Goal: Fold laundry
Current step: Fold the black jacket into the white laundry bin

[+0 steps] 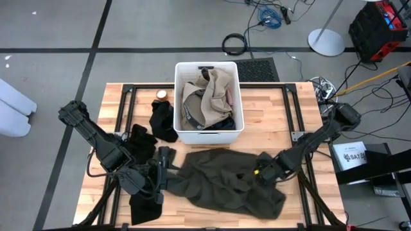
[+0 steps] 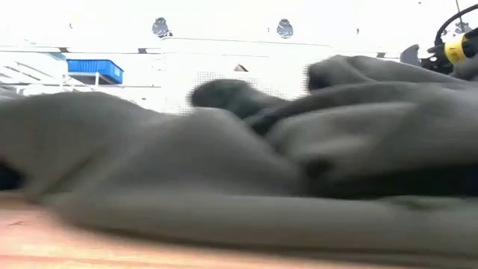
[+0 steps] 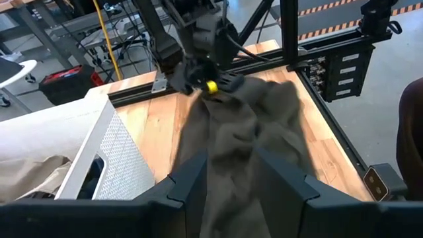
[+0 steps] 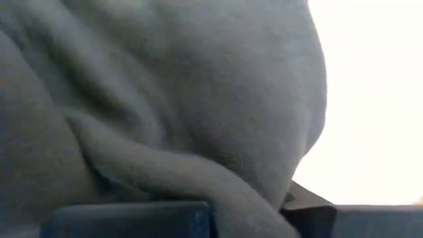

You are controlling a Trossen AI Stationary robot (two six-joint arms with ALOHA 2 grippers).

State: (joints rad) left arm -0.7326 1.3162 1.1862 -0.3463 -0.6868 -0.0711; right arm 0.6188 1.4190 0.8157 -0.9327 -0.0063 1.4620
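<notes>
Olive-grey cloth [image 2: 224, 187] fills the low view, lying crumpled right by that camera. From above, this big garment is seen spread in a heap on the near middle of the wooden table [image 1: 128, 102], in front of the white bin [image 1: 209, 131]. No neat fold can be seen in it yet, so the folding is judged to be just at its start.

One olive-grey garment is counted on the table. One beige garment [image 1: 205, 93] is seen in the bin, with something dark under it. One black garment [image 1: 164, 120] lies beside the bin, and more black cloth [image 1: 142, 206] lies on the table's left side. At least four pieces are left to be folded.

Two arms are counted. The left gripper [image 1: 162, 168] is raised well above the big garment's left edge, with its fingers [image 3: 188, 182] part open and no cloth held between them. The right gripper [image 1: 262, 168] is pressed into the garment's right side, and cloth is bunched over its fingers [image 4: 132, 218]; whether it is pinching cannot be told.
</notes>
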